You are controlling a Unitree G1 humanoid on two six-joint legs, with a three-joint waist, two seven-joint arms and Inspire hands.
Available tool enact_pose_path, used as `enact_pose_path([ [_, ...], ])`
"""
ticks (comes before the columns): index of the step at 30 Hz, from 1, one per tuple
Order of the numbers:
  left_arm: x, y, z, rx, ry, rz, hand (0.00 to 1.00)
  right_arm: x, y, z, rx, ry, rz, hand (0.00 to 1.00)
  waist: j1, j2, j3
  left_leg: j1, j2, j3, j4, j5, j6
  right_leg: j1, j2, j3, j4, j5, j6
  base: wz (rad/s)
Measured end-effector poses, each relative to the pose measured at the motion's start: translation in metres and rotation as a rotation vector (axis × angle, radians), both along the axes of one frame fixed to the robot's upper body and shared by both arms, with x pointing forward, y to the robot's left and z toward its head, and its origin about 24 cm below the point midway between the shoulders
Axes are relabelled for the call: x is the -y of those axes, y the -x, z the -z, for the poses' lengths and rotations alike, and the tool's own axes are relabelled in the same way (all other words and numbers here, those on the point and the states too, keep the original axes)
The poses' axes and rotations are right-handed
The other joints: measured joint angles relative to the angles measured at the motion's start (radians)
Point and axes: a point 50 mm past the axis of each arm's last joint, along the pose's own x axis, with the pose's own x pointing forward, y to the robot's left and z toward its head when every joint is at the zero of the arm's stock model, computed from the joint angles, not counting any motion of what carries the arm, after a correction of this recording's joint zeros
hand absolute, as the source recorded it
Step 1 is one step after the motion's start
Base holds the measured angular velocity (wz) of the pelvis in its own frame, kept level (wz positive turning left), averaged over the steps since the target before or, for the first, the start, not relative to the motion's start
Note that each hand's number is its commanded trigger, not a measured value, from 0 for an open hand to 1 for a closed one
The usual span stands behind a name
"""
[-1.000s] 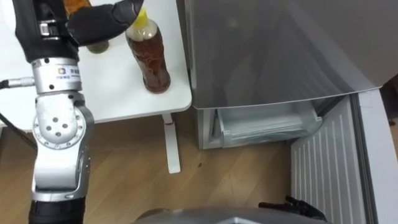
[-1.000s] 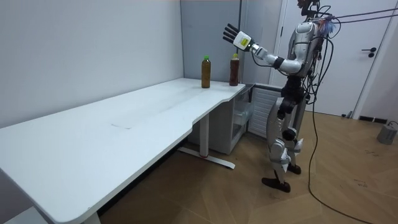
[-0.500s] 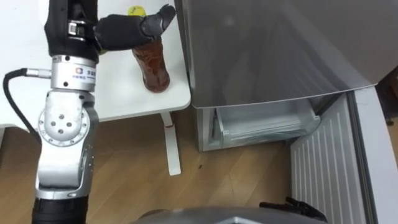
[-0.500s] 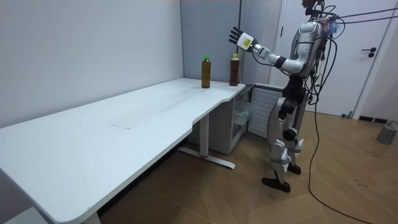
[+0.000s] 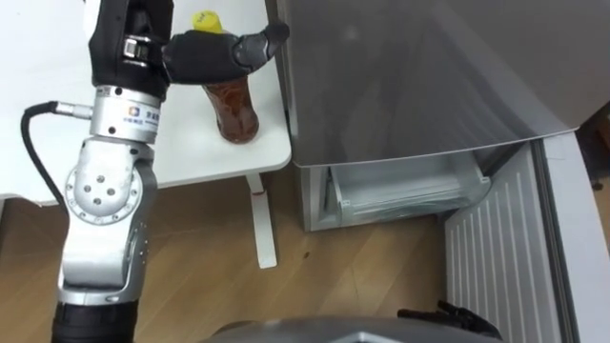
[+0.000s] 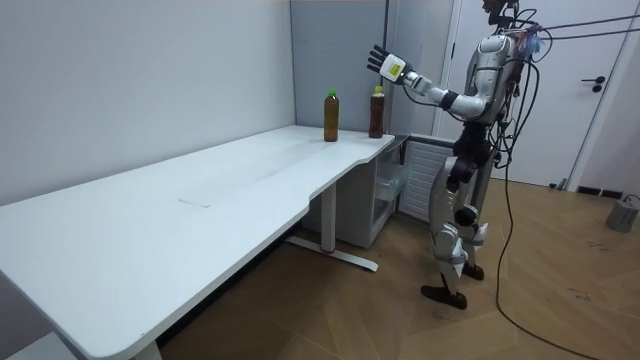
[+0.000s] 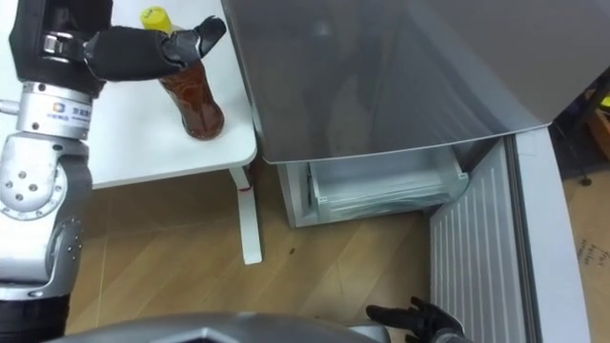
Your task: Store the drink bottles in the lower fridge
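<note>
Table (image 5: 191,152) nr fridge (image 5: 410,76): left hand (image 5: 205,55) w/ fingers (image 5: 257,40) straight across bottle (image 5: 235,110) neck, no grip.

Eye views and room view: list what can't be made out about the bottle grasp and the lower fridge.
- Contact: in the eye views the left robot hand covers the neck of the brown yellow-capped plastic bottle; touching or hovering is unclear, and in the room view both are too small to tell.
- The lower fridge compartment: the grey upper fridge front overhangs it, hiding its depth.
- The right robot hand: dark, partly hidden at the lower edge.
</note>
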Motion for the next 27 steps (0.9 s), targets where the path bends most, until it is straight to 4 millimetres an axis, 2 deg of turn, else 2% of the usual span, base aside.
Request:
enact_pose_path([
  [3,-0.005,-0.005,0.019,-0.092,0.013,-0.028,0.00,0.000,0.002,0.000,-0.009,0.011,0.005,0.00,0.005,0.004,0.0005,0.004,0.001,0.006,-0.001,0.000,0.000,0.001,0.000,0.006,0.000,0.000,0.000,-0.06],
  [6,-0.007,-0.007,0.030,-0.150,0.025,-0.044,0.00,0.001,0.002,0.000,-0.009,0.018,0.007,0.00,0.016,0.005,0.0025,0.002,0.002,0.009,-0.006,0.000,0.000,-0.002,0.000,0.011,0.001,0.000,0.000,-0.04],
  [17,-0.008,-0.006,0.031,-0.157,0.025,-0.053,0.00,0.003,0.002,0.000,-0.014,0.017,0.003,0.00,0.021,0.010,0.0016,0.002,0.001,0.008,-0.018,0.000,0.000,-0.002,0.001,0.011,0.001,0.000,0.000,0.00],
  [23,-0.008,-0.006,0.031,-0.158,0.026,-0.053,0.00,0.001,0.003,0.000,-0.014,0.008,0.001,0.00,0.026,-0.001,0.0027,0.007,0.001,0.008,-0.016,0.000,0.000,-0.005,0.000,0.012,-0.001,0.000,0.000,0.00],
  [27,-0.009,-0.006,0.034,-0.170,0.027,-0.055,0.00,-0.001,0.003,0.001,-0.016,0.003,0.001,0.00,0.027,-0.006,0.0006,0.007,0.001,0.008,-0.018,0.000,0.000,-0.005,0.000,0.012,-0.001,0.000,0.000,0.00],
])
